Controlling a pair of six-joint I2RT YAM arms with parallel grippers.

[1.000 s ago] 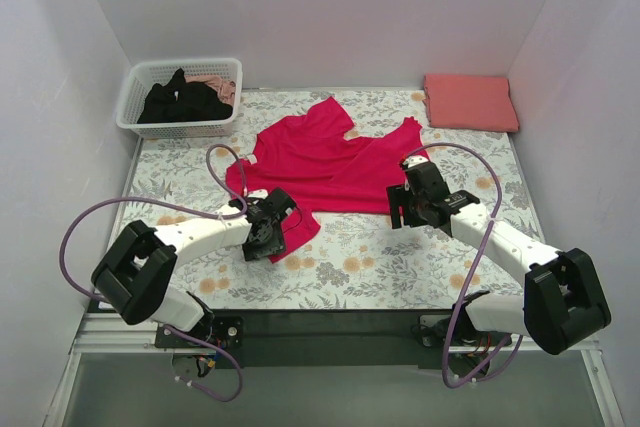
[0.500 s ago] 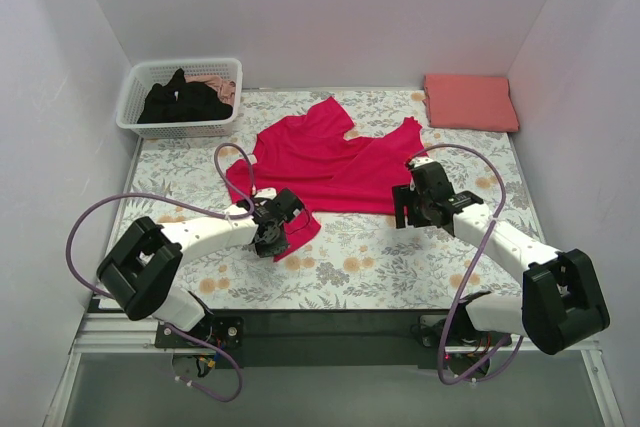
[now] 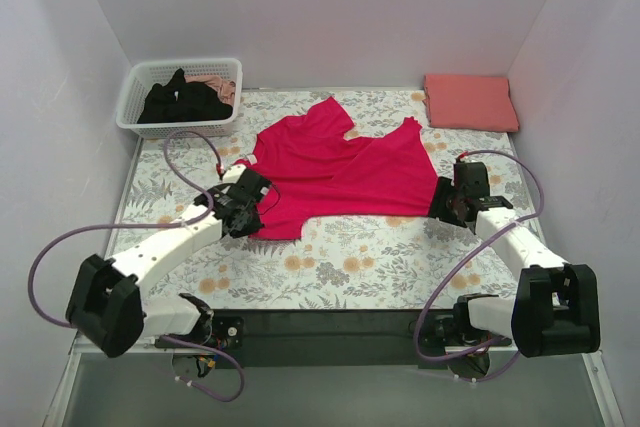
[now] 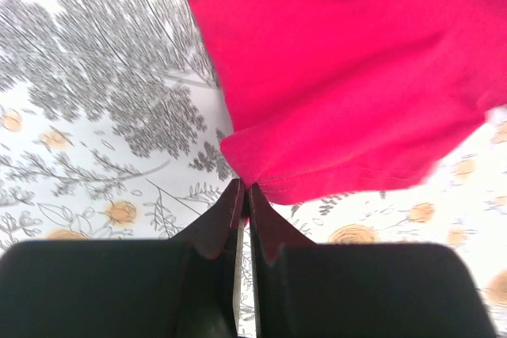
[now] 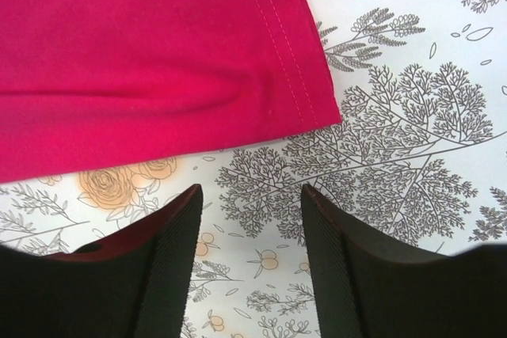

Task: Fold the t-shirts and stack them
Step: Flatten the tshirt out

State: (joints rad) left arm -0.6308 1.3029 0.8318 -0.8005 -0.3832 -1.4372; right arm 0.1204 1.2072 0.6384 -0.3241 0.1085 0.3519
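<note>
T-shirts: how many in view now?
3 clear: crimson shirt spread mid-table, salmon shirt folded at the far right corner, black shirt in the basket. Pale pink fabric behind it may be a fourth.

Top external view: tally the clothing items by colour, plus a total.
Crimson t-shirt, spread on the floral cloth: 1
Salmon folded t-shirt, far right corner: 1
Black garment, in the white basket: 1
Pale pink garment, in the same basket: 1
Total: 4; the basket pile may hide more.
</note>
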